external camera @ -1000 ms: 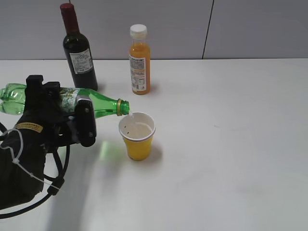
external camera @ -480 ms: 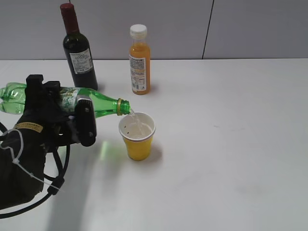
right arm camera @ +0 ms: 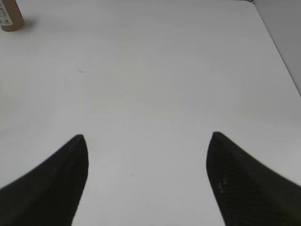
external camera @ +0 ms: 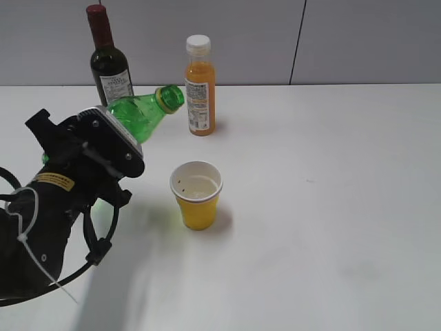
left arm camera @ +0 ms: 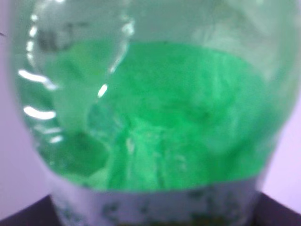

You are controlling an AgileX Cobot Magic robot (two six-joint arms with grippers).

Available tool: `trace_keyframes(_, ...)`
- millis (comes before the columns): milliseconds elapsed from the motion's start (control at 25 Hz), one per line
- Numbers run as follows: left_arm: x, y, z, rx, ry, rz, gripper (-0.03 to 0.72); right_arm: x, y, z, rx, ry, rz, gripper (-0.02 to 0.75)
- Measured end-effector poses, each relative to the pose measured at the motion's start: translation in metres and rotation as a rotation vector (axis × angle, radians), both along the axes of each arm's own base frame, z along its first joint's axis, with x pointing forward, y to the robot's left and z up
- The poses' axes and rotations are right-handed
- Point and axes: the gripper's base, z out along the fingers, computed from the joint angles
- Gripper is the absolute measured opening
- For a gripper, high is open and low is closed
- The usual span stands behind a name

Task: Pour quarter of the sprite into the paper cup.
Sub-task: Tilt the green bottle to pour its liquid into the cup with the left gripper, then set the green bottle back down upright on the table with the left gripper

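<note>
The sprite (external camera: pixel 141 110) is a green plastic bottle held in my left gripper (external camera: pixel 103 141), tilted with its open neck pointing up and to the right, above the table at the left. It fills the left wrist view (left arm camera: pixel 155 117), with its label band at the bottom. The paper cup (external camera: pixel 197 195) is yellow with a white rim, stands upright to the right of the gripper and holds some clear liquid. My right gripper (right arm camera: pixel 146 141) is open and empty over bare table; it does not show in the exterior view.
A dark wine bottle with a red cap (external camera: pixel 111 69) stands at the back left. An orange juice bottle with a white cap (external camera: pixel 199 86) stands behind the cup; its base shows in the right wrist view (right arm camera: pixel 9 16). The white table (external camera: pixel 331 207) stretches to the right.
The sprite was lying near level with its mouth over the cup, pouring. It has swung back, neck now raised up and away from the cup. The stream has stopped.
</note>
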Motion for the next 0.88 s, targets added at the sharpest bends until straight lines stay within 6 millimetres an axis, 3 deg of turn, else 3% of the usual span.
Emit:
trace_keyframes(200,0.004,0.004,0.001,-0.319,-0.018,0.061,0.447,0.0,0.0,0.0,0.0,0.0,0.0,0.592)
trace_keyframes(480,0.024,0.036,0.002,-0.634,-0.068,0.177,0.447,0.0,0.0,0.0,0.0,0.0,0.0,0.592)
trace_keyframes(880,0.052,0.091,0.004,-0.881,-0.079,0.169,0.447,0.0,0.0,0.0,0.0,0.0,0.0,0.592)
